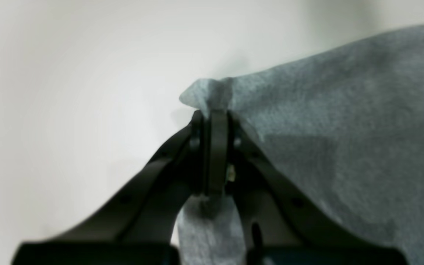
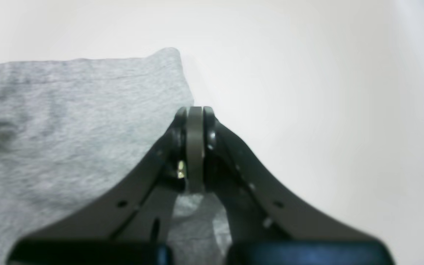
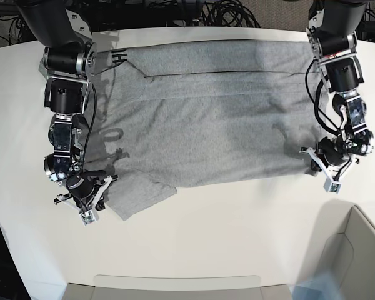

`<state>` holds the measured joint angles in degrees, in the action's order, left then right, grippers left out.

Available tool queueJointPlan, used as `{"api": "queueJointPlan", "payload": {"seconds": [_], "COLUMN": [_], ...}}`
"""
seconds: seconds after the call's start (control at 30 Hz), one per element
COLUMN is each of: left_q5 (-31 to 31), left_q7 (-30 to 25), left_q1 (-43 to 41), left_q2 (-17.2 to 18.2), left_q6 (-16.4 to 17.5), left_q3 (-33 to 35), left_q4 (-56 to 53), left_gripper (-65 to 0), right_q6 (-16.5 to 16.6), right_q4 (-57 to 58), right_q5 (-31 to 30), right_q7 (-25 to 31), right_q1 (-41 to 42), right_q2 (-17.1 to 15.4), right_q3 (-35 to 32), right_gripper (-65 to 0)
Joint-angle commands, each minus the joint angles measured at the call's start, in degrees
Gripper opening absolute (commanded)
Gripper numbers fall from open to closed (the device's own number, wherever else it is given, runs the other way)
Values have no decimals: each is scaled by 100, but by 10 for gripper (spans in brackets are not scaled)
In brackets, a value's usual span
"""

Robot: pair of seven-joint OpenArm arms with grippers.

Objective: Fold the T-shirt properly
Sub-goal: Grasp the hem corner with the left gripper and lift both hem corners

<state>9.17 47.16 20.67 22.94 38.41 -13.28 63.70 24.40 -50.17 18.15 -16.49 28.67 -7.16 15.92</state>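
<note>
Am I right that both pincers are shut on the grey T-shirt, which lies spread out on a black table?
Not quite: the table is white, not black, as the base view shows. The rest holds: the left pincer and the right pincer are each shut on an edge of the grey T-shirt, which lies spread out on it.

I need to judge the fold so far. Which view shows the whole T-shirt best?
The base view: the T-shirt lies spread across the table, both side edges visible. The wrist views show only the bit of cloth pinched by the left gripper and the right gripper.
</note>
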Motion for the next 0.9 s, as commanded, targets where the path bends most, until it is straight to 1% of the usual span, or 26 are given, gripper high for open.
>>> {"api": "queueJointPlan", "payload": {"seconds": [0.0, 0.1, 0.17, 0.23, 0.3, 0.37, 0.43, 0.5, 0.57, 0.77, 0.87], "left_q5": [90, 90, 90, 81, 81, 81, 81, 81, 81, 81, 81], "left_q7": [10, 238, 344, 467, 590, 599, 607, 607, 634, 678, 678], "left_q1": [39, -225, -330, -401, -506, -594, -708, -770, -858, -1333, -1403], "left_q2": [40, 23, -109, -153, -153, -136, -153, -162, -162, -250, -250], "left_q6": [5, -4, -4, 22, 58, 58, 58, 58, 58, 58, 58], "left_q3": [-22, -145, -444, -822, -1006, -997, -997, -1015, -1041, -1041, -1006], "left_q4": [324, 773, 931, 1063, 1107, 1124, 1133, 1133, 1168, 2100, 2241], "left_gripper": [-650, -650, -650, -650, -650, -650, -650, -650, -650, -650, -650], "right_q6": [-1, -1, -1, -1, 8, 26, 210, 342, 351, 351, 351], "right_q4": [-112, -148, -323, -614, -992, -1290, -1528, -1774, -1950, -2284, -2424], "right_q5": [-44, -53, -53, -53, -70, -79, -167, -404, -510, -527, -536], "right_q7": [141, 141, 133, 106, -184, -553, -834, -1019, -1160, -1221, -1221], "right_q1": [188, 74, -40, -216, -357, -409, -462, -559, -691, -1007, -1130], "right_q2": [-45, -62, -62, -53, -45, -36, 17, 8, -9, -9, -9], "right_q3": [12, 38, 47, 47, 21, 12, 47, 47, 47, 47, 56], "right_gripper": [-650, -650, -650, -650, -650, -650, -650, -650, -650, -650, -650]}}
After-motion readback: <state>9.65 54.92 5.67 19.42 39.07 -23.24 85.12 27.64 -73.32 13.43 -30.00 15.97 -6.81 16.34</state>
